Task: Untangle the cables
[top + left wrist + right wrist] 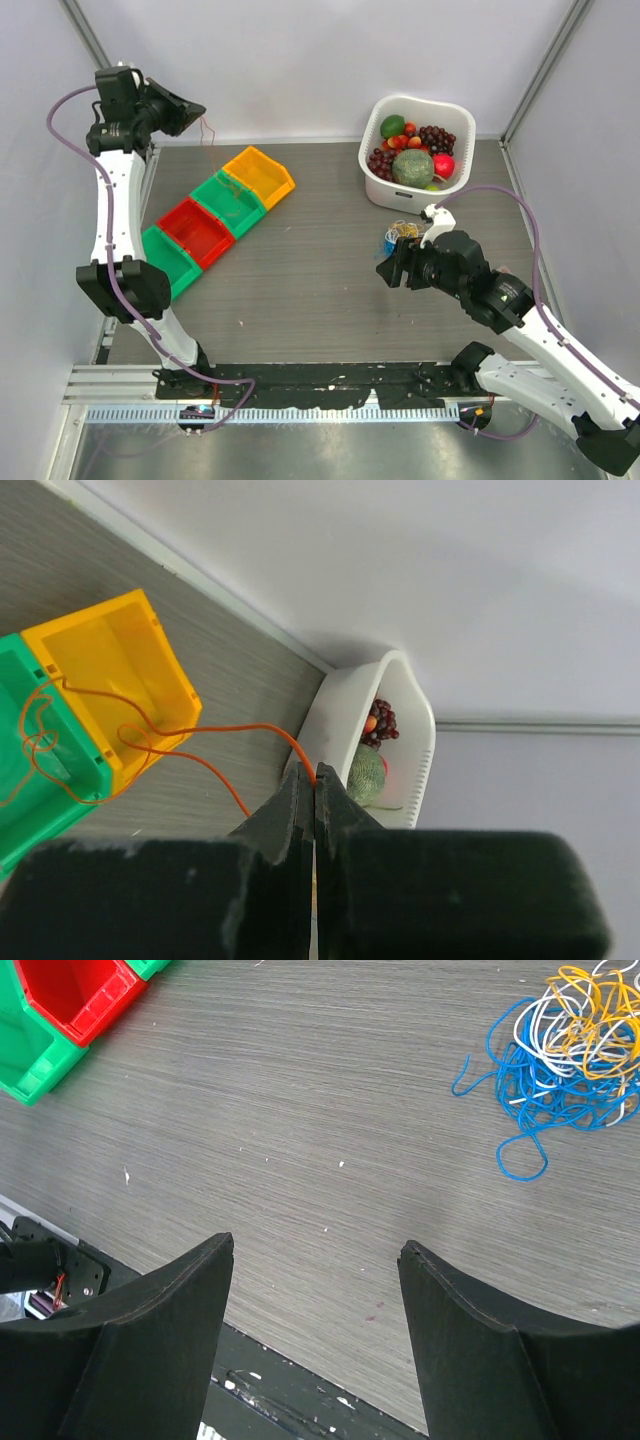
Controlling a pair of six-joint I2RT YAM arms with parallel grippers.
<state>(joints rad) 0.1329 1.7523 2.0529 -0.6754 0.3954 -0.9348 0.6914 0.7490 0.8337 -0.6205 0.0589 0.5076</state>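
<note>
Left claw (314,775) is clamped tight on 1 orange cable (215,728), which trails down into the yellow bin (110,665) and loops into the green bin (30,825) beside it. Right claw (315,1250) hangs wide open, holding nothing, over the table (300,1110) near the cable bunch (560,1050). White basket (375,190) holds fruit (412,167).

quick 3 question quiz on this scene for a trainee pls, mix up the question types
1. True or false: the right end effector is open and apart from the cable bunch.
2. The left end effector pinches: A a blue cable, B an orange cable, C a grape.
3. Fill in: that cable trails down to the green bin and the ___ bin.
Key: 1 true; 2 B; 3 yellow bin.
</note>
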